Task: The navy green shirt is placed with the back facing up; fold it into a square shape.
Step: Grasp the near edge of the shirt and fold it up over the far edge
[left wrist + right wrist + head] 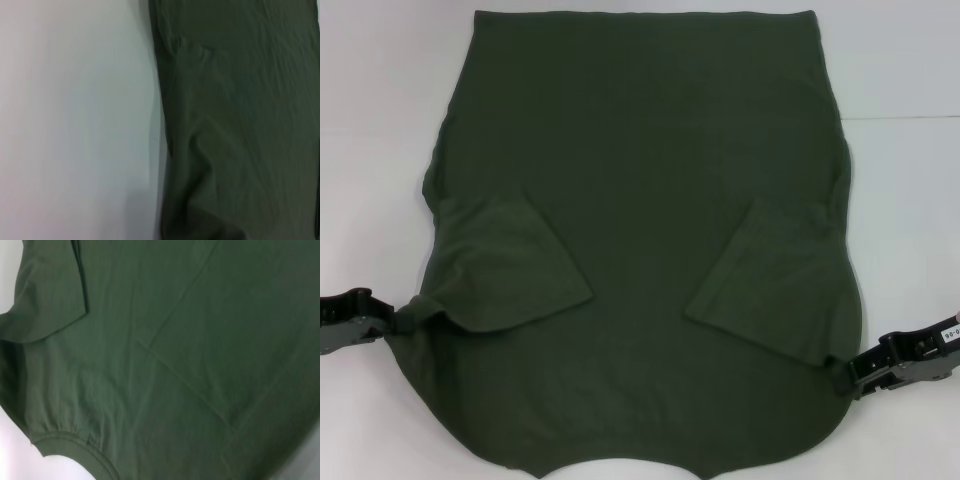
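Tabletop [380, 80]: white, bare to either side of the cloth and along the far edge.
Left gripper [402, 317]: low at the tabletop's left side, reaching inward; its dark fingers [408, 318] are pinched on the shirt's left edge, where the cloth gathers to a small point just below the folded sleeve.
Navy green shirt [640, 200]: spread flat across the middle of the tabletop, plain side up, hem at the far edge, neckline curve at the near edge.
Left sleeve [505, 262]: folded inward onto the shirt's body, lying as a slanted flap.
Right sleeve [760, 275]: folded inward likewise, mirroring the other flap, the two well apart.
Right gripper [847, 376]: low at the tabletop's right side, reaching inward; its fingers [855, 375] are closing on the shirt's right edge, just below the right sleeve flap.
Left wrist view: shirt edge [165, 125] running beside bare tabletop, cloth rumpled near the grasp.
Right wrist view: ribbed collar band [70, 437] and a folded sleeve edge [82, 285] on the cloth.
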### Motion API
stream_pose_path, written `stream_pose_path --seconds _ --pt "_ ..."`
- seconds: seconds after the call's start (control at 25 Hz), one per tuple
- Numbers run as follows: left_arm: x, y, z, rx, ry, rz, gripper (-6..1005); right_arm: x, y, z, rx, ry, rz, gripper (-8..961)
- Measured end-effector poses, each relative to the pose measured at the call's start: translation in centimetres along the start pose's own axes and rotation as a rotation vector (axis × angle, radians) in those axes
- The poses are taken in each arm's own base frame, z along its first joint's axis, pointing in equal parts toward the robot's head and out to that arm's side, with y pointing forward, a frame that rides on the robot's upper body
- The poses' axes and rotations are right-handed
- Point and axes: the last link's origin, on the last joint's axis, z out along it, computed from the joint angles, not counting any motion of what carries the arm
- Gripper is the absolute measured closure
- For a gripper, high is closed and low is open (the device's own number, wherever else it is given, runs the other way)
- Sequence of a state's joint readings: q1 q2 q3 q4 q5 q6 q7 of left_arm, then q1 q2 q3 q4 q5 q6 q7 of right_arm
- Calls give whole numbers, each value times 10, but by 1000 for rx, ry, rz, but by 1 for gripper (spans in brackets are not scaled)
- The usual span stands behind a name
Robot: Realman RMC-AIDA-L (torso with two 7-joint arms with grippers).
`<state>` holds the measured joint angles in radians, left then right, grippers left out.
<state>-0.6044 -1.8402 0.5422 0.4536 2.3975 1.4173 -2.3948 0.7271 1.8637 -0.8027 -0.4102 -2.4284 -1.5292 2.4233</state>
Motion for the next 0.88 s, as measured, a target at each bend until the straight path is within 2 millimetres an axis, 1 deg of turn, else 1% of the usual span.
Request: stream_pose_path --seconds 0.12,0.36,0.56,0.88 --pt "0 0 0 0 0 0 994 0 -1 0 7 0 -1 589" --pt "0 0 0 0 0 1 995 -2 -2 0 17 -10 -2 620" --pt "0 0 0 0 0 1 995 -2 -3 0 21 -15 -6 818" --pt "0 0 -1 0 1 2 996 -5 -2 -1 27 -20 -25 860"
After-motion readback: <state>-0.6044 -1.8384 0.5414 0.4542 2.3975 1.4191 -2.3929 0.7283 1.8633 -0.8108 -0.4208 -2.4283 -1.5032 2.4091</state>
